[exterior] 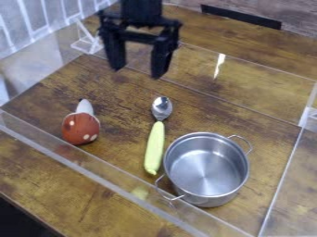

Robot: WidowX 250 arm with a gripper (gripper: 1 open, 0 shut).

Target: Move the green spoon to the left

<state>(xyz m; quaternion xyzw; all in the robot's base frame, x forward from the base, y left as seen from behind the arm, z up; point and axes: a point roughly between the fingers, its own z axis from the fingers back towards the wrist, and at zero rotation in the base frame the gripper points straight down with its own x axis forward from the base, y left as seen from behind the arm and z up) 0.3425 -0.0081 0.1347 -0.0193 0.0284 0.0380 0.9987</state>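
Dark brown wood makes the table (247, 74), and a low wall of clear plastic (74, 159) stands around the work area. Only one camera view is given, from above and in front.

Taking the steel pot (206, 168) as landmark: it stands at the lower right, empty, with its two small handles showing. The green spoon (156, 139) lies flat just beside the pot, on the left of it. Its pale yellow-green handle runs along the pot's left side, and its round silver bowl points away from the camera, a little beyond the pot's far rim. Whether the handle touches the pot I cannot tell.

Further to the left of the pot, past the spoon, lies a red-brown rounded toy with a white stem (82, 126), apart from the spoon.

The black gripper (139, 61) hangs well beyond the pot, at the upper middle, pointing down. Its two fingers are spread wide with nothing between them, and it is clearly apart from the spoon.
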